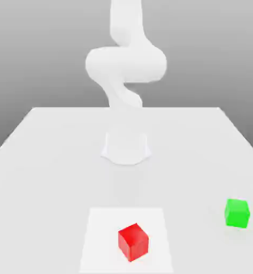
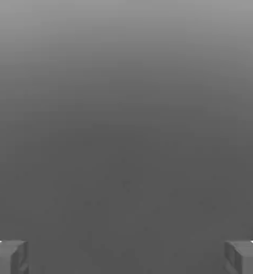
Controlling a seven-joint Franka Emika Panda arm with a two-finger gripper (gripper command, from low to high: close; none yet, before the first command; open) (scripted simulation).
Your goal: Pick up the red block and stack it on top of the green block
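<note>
We saw the white arm (image 1: 125, 61) rising from its round base (image 1: 125, 148) at the far middle of the pale table (image 1: 43, 160), its upper links folded into a thick bend above the base and its top cut off by the upper edge of the exterior view. From the hand view we made out the gripper (image 2: 126, 257) with its two grey fingertips (image 2: 8, 257) standing at opposite edges of the picture, spread wide with nothing between them but plain grey ground; it held nothing. We could not tell from the exterior view where the hand itself sat, as the pale arm blended into the washed-out backdrop. The red block (image 1: 133, 242) lay near the front of the table, turned corner-on, resting on a lighter square patch (image 1: 96, 235) of the surface. The green block (image 1: 237, 212) sat well apart from it, toward the exterior view's right and a little farther back, close to the table's edge. Both blocks rested flat on the table, and no object stood between them or between either block and the arm's base.
</note>
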